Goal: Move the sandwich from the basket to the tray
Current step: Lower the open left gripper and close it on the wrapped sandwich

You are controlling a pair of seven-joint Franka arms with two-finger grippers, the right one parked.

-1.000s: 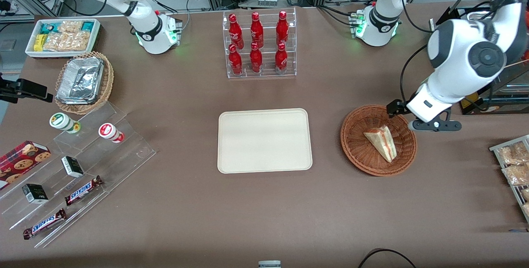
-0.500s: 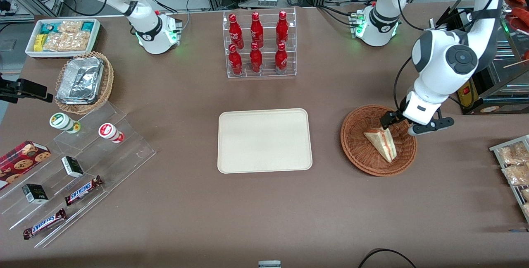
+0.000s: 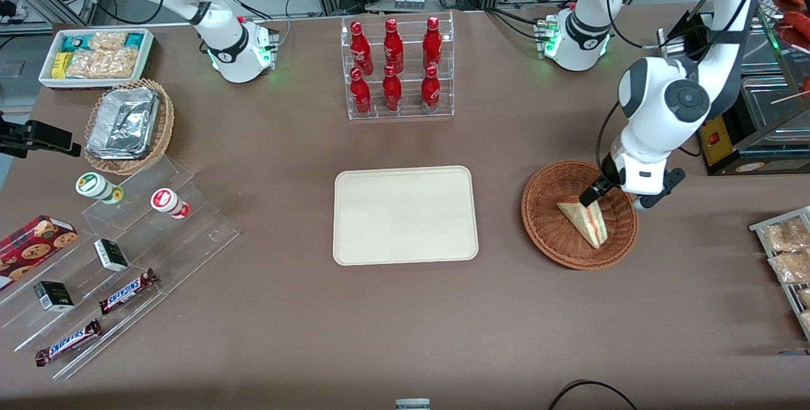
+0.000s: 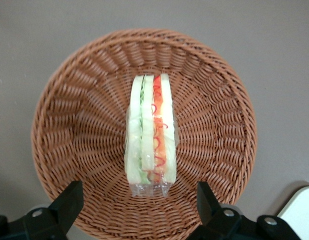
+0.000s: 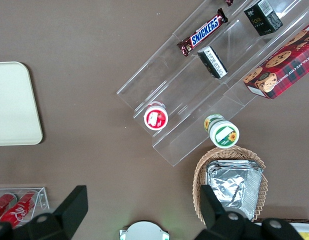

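The sandwich (image 3: 585, 220), a pale bread wedge with red-orange and green filling in clear wrap, lies in the reddish-brown wicker basket (image 3: 545, 220). In the left wrist view the sandwich (image 4: 150, 132) stands on edge in the middle of the basket (image 4: 69, 125). My left gripper (image 3: 609, 196) hangs open above the sandwich and holds nothing. In the left wrist view its black fingers (image 4: 68, 202) stand wide apart either side of the wrapped end. The cream tray (image 3: 405, 215) lies flat beside the basket, toward the parked arm's end, with nothing on it.
A clear rack of red bottles (image 3: 395, 68) stands farther from the front camera than the tray. A tan basket with foil trays (image 3: 128, 124), a white bin of snacks (image 3: 98, 55) and clear tiered shelves (image 3: 126, 252) lie toward the parked arm's end. Snack packets (image 3: 785, 252) lie at the working arm's end.
My left gripper has come almost straight down above the basket, close to the sandwich. The sandwich and basket have not moved.
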